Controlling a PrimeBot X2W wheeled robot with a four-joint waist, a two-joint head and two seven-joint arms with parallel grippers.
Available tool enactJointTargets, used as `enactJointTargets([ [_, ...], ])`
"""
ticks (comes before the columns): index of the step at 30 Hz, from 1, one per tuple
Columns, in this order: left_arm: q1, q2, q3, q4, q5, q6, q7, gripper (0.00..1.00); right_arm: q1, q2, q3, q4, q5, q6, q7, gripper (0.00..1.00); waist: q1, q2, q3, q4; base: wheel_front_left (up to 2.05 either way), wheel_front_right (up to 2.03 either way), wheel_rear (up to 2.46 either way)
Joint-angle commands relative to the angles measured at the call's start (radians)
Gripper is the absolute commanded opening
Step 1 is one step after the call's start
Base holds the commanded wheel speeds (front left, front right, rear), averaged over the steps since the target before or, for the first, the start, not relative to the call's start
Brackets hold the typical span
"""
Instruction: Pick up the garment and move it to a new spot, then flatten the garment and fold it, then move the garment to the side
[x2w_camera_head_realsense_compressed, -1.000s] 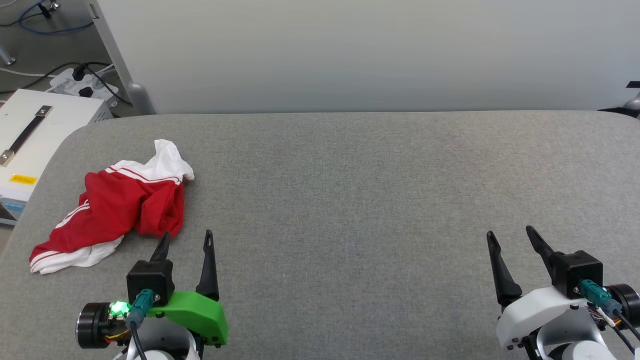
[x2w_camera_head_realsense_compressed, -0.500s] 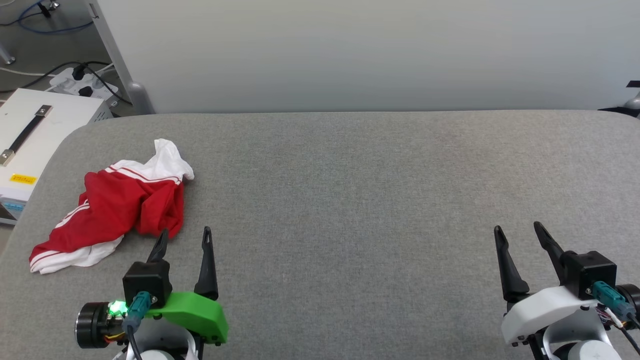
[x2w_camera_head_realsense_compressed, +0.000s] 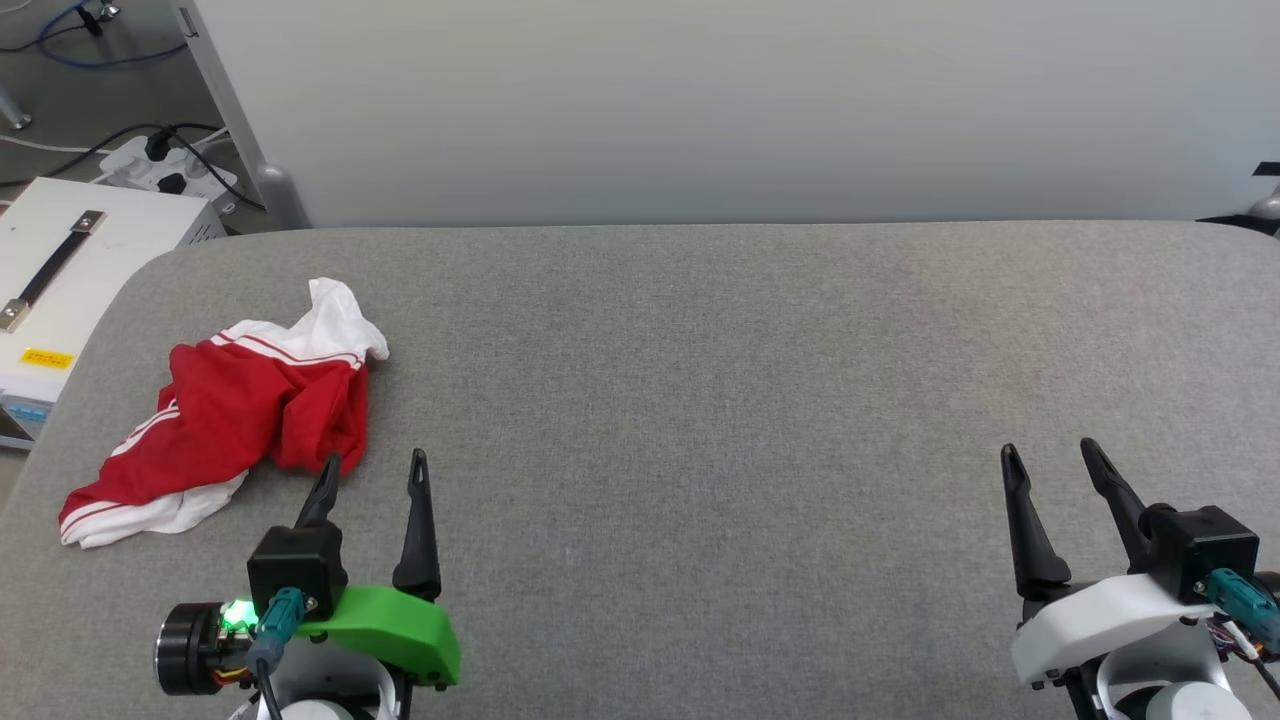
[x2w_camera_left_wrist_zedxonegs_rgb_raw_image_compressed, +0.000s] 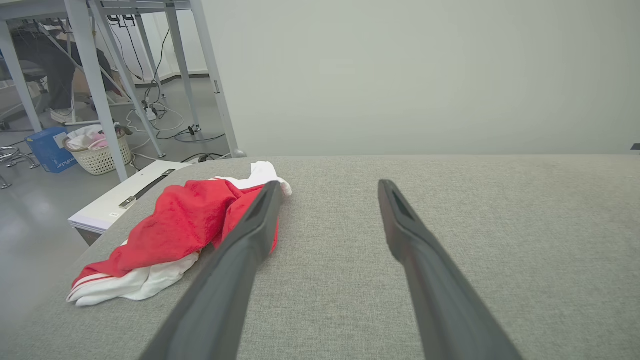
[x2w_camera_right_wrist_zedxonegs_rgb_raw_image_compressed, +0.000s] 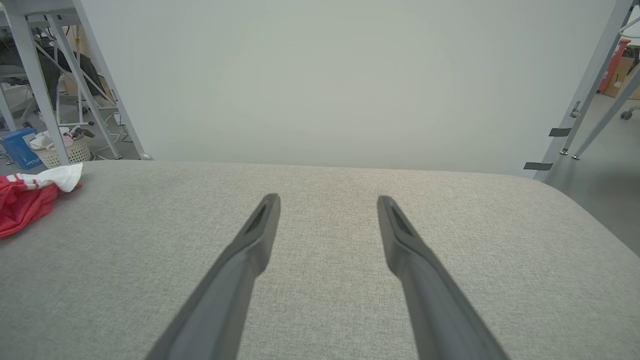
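Observation:
The garment (x2w_camera_head_realsense_compressed: 235, 415) lies crumpled at the left of the grey table (x2w_camera_head_realsense_compressed: 700, 380), red with white sleeves and striped trim; no numerals show. My left gripper (x2w_camera_head_realsense_compressed: 375, 458) stands open just below and to the right of it, its left fingertip close to the red cloth's lower edge, nothing held. In the left wrist view the garment (x2w_camera_left_wrist_zedxonegs_rgb_raw_image_compressed: 175, 227) sits left of my open left gripper (x2w_camera_left_wrist_zedxonegs_rgb_raw_image_compressed: 327, 184), partly behind the left finger. Far to the right my right gripper (x2w_camera_head_realsense_compressed: 1048, 447) is open and empty over bare table. The right wrist view catches the garment (x2w_camera_right_wrist_zedxonegs_rgb_raw_image_compressed: 30, 197) at its left edge, far from the right gripper (x2w_camera_right_wrist_zedxonegs_rgb_raw_image_compressed: 327, 198).
A white box with a black handle (x2w_camera_head_realsense_compressed: 60, 290) stands off the table's left edge, with a power strip and cables (x2w_camera_head_realsense_compressed: 165, 165) on the floor behind. A pale wall panel (x2w_camera_head_realsense_compressed: 700, 100) rises behind the table. A laundry basket (x2w_camera_left_wrist_zedxonegs_rgb_raw_image_compressed: 97, 150) sits on the floor at left.
The right gripper has slid a little to the right and its fingertips slightly up the head view. The left gripper has edged slightly up toward the garment. The garment has not moved.

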Motion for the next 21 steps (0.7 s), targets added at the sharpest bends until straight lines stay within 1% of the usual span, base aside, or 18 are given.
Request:
enactJointTargets([
  [1,0.003,-0.002,-0.002,-0.002,-0.009,0.007,-0.010,1.00,0.015,-0.001,-0.005,-0.007,0.012,0.000,-0.013,1.00,0.0000,0.0000,0.000,0.000,0.00,0.00,0.00],
  [21,0.013,-0.003,-0.012,0.001,-0.022,0.010,-0.056,1.00,0.029,-0.001,-0.023,-0.011,0.057,0.000,-0.058,1.00,0.0000,0.0000,0.002,0.003,0.00,0.00,0.00],
])
